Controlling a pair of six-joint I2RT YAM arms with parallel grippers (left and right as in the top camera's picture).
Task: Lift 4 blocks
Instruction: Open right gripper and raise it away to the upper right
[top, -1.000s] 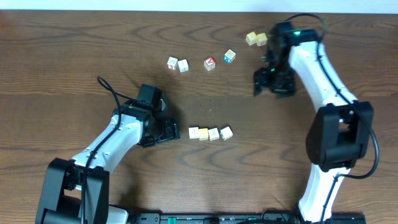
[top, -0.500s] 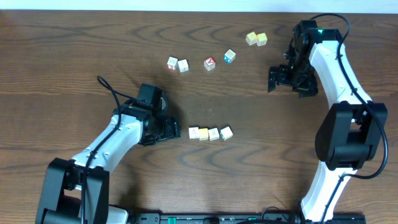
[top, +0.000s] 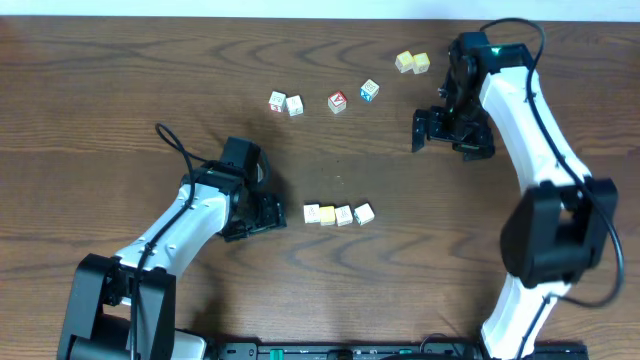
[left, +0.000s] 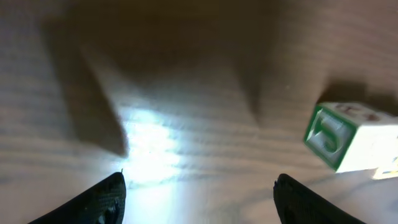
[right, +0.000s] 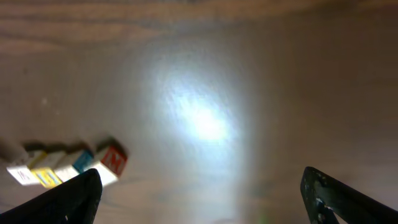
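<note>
Since half a second ago the right arm has swung back leftward over the far side of the table (top: 120, 90), while the left arm and every cube lie as they did.

Nearest the robot, the left claw (top: 272, 212) sits low on the wood with its fingers apart and nothing between them. Just beyond its tips lie the blocks (top: 338, 214), four in a tight row, the yellow-topped one (top: 327, 215) second from the claw's end. The row looks packed end to end so that one squeeze along its length could carry all four. In the left wrist view the end block (left: 348, 143), with a green letter on its face, lies off to the right of the gap, so I judge the claw is not yet lined up.

Farther off, well apart from the row, lie a whitish pair (top: 285, 103), a red-faced cube (top: 337, 102), a blue-faced cube (top: 370, 91) and a yellow-green pair (top: 411, 62). Near that last pair hangs the right claw (top: 445, 138), fingers spread wide and empty, touching no cube.
</note>
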